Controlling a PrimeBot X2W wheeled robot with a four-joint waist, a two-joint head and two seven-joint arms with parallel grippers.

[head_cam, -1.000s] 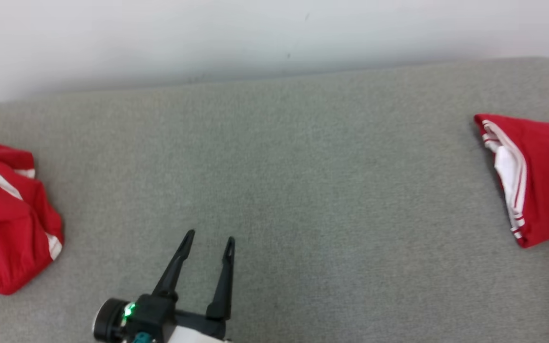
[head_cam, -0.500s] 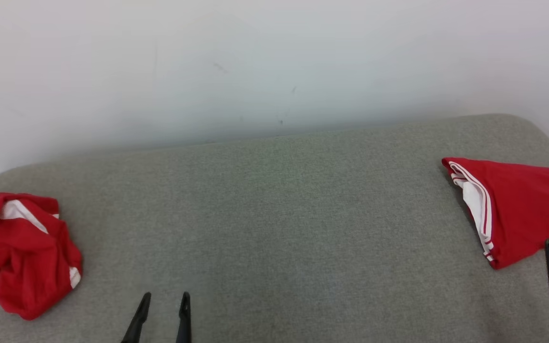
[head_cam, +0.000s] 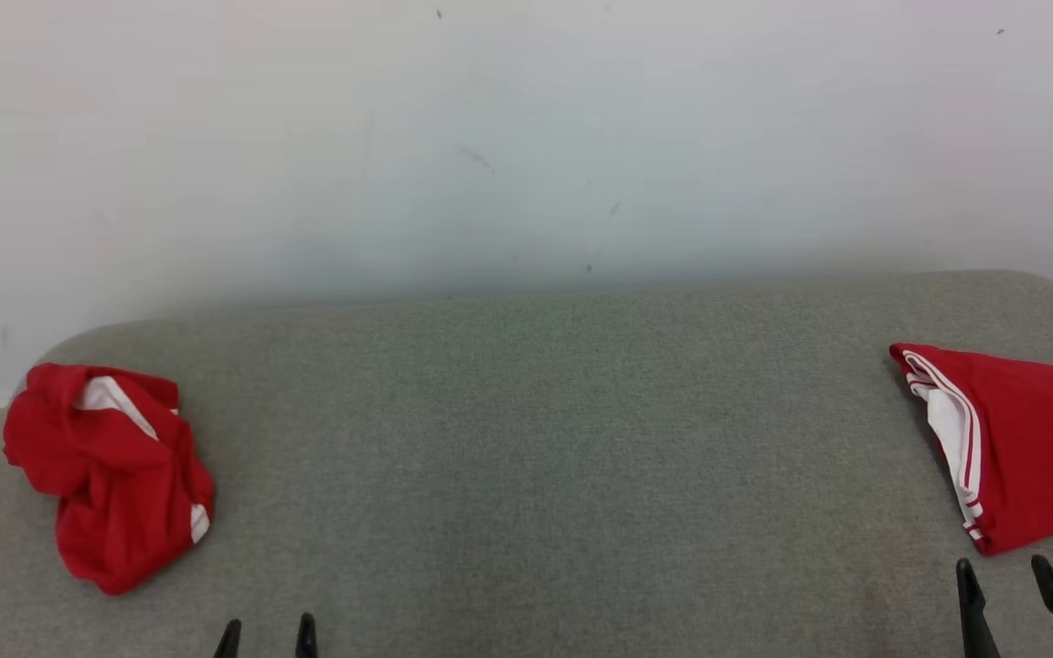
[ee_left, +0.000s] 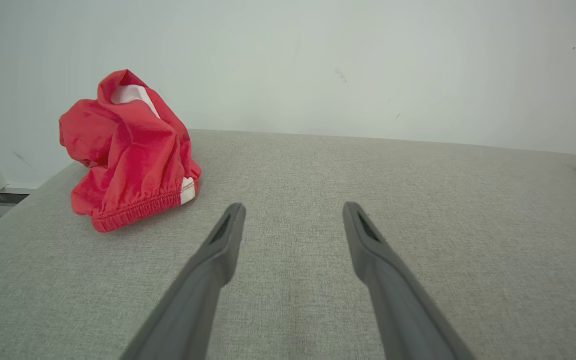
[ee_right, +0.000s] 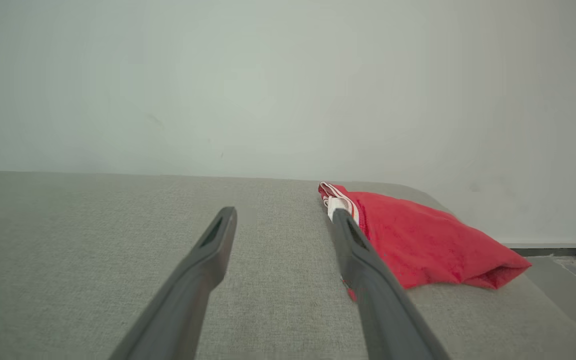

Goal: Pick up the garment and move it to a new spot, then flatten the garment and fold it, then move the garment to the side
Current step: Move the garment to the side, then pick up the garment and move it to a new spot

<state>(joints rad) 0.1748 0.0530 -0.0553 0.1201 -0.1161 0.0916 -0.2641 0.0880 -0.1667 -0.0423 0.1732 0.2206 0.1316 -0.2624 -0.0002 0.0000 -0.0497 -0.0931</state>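
Left of the left fingers point(ee_left: 220, 250), apart, lies the crumpled garment point(ee_left: 128, 155).

Folded garment point(head_cam: 1029, 439): far side cut off by head view's right edge.
Left gripper point(head_cam: 268, 632): cut off at bottom edge, fingertips alone visible.
Right gripper point(head_cam: 1002, 574): same.

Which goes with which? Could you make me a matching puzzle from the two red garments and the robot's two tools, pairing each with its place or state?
Things:
1 crumpled garment
2 folded garment
3 left tool
4 right tool

Descriptions:
A open, empty, just short of the flat red cloth
B bunched in a heap at the left end of the grey cushion
C open, empty, over bare cushion nearer the heap
D lying flat at the cushion's right end

Pairs: 1-B, 2-D, 3-C, 4-A
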